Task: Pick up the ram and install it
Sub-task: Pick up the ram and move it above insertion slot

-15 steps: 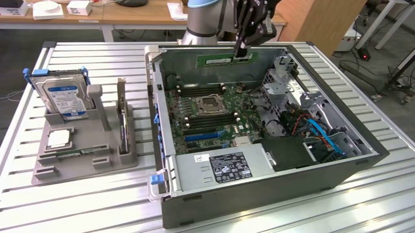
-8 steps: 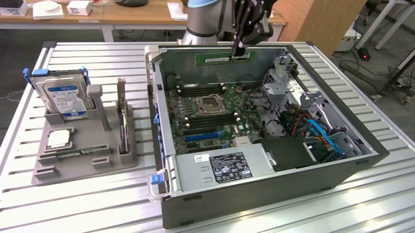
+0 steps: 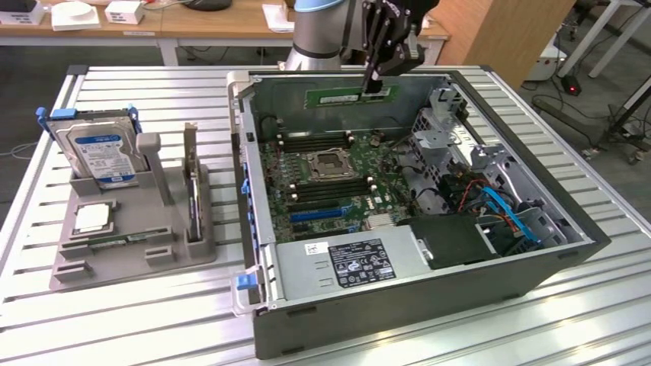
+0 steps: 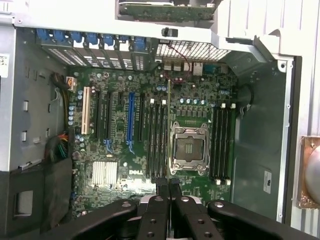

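**While Gripped at One End, the Ram Hangs Over the Open Case**

Where the gripper (image 3: 374, 87) reaches down over the open computer case (image 3: 428, 301), its fingers are pressed almost fully together on the ram (image 3: 334, 97). They pinch the green stick close to one end. Most of the stick runs out level to one side of the fingertips, with its long edge facing down. It hangs clear of everything beneath it.

Below the tool lies the motherboard (image 3: 305, 191). In the wrist view the gripper (image 4: 168, 186) holds the ram (image 4: 169, 125) edge-on, so it shows as a thin line reaching straight out from the fingertips. That line runs parallel to the black memory slots (image 4: 155, 135) and sits just beside the processor socket (image 4: 190, 147). More slots (image 4: 222, 142) lie on the far side of the socket.

Well away from the gripper, toward the exterior view's left, a grey holder (image 3: 133, 255) stands on the slatted metal table (image 3: 122, 320). In it are a silver hard drive (image 3: 99, 149) propped upright and a small square processor chip (image 3: 91, 219).
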`<state>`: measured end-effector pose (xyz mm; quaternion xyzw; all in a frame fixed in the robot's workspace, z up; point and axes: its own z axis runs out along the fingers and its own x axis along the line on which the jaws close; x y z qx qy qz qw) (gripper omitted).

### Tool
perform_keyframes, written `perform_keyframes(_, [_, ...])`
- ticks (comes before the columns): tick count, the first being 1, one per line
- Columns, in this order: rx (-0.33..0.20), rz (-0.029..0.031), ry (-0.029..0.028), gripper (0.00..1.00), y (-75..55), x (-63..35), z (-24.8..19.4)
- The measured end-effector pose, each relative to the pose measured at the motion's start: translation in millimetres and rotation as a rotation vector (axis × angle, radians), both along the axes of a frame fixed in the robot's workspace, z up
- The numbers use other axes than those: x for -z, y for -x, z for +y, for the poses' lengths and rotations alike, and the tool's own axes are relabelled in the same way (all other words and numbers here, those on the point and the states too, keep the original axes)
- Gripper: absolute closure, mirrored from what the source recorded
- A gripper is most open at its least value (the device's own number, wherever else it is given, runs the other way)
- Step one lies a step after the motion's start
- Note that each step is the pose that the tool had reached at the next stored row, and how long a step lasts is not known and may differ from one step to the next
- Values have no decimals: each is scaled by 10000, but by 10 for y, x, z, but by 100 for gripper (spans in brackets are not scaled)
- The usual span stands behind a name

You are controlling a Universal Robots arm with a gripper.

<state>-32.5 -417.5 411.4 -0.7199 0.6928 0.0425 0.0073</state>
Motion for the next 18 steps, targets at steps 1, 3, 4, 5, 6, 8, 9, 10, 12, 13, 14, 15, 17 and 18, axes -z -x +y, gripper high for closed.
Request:
perform_keyframes(1, [43,0,0,89,0,10,0])
perform_keyframes(3, [136,0,1,89,0,25,0])
perform_keyframes(4, [185,0,0,89,0,32,0])
perform_keyframes(5, [217,0,0,89,0,35,0])
perform_keyframes(6, [240,0,1,89,0,37,0])
perform_keyframes(8, [249,0,2,89,0,40,0])
perform_keyframes(9, [250,1,2,89,0,40,0])
perform_keyframes(10, [250,0,1,89,0,40,0])
perform_keyframes(12, [250,0,0,89,0,41,0])
perform_keyframes(13, [251,2,1,89,0,41,0])
perform_keyframes(14, [253,32,1,89,-1,42,0])
perform_keyframes(15, [252,73,2,89,-4,43,0])
perform_keyframes(17, [250,159,8,89,-10,43,0])
perform_keyframes(18, [250,184,12,89,-11,42,0])
